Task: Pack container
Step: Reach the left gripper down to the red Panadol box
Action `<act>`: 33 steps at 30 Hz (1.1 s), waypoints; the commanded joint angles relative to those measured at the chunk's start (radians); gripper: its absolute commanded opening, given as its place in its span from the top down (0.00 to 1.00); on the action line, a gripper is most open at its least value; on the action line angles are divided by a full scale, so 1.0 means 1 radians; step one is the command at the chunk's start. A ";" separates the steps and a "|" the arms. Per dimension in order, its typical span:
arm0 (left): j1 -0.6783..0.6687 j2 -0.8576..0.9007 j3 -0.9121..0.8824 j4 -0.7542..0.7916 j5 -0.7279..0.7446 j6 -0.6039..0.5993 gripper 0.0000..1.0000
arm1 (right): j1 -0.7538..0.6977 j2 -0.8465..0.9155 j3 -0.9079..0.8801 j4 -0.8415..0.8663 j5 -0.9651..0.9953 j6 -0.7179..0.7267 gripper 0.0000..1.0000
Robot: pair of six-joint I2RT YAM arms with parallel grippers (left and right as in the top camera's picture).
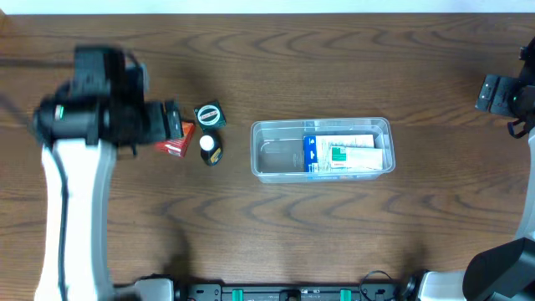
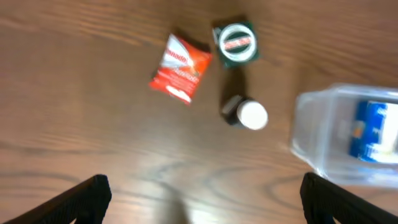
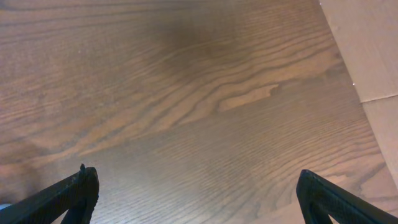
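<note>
The clear plastic container (image 1: 322,149) sits at the table's middle and holds a blue and white box (image 1: 344,152). It also shows in the left wrist view (image 2: 323,140) at the right edge. Left of it lie a red packet (image 1: 175,147), a green round-labelled packet (image 1: 210,115) and a small dark bottle with a white cap (image 1: 209,148). The left wrist view shows the red packet (image 2: 180,67), the green packet (image 2: 236,42) and the bottle (image 2: 246,113). My left gripper (image 2: 202,199) is open and empty, above the table just left of the packets. My right gripper (image 3: 199,199) is open and empty over bare wood at the far right.
The table's right edge (image 3: 348,81) shows in the right wrist view, with pale floor beyond it. The left arm (image 1: 79,192) reaches over the left of the table. The right arm (image 1: 510,96) is at the right edge.
</note>
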State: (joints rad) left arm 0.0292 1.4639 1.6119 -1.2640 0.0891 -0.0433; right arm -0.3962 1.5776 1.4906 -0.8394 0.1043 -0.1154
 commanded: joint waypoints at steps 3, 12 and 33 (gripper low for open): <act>0.007 0.146 0.038 -0.011 -0.114 0.054 0.02 | -0.005 0.006 0.002 0.001 0.000 0.014 0.01; 0.007 0.340 0.034 0.017 0.043 0.269 0.02 | -0.005 0.006 0.003 0.001 0.000 0.014 0.01; 0.037 0.635 0.034 0.144 0.030 0.357 0.02 | -0.005 0.006 0.002 0.001 0.001 0.014 0.01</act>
State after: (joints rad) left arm 0.0425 2.0838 1.6333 -1.1248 0.1246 0.2935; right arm -0.3962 1.5776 1.4906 -0.8398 0.1051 -0.1154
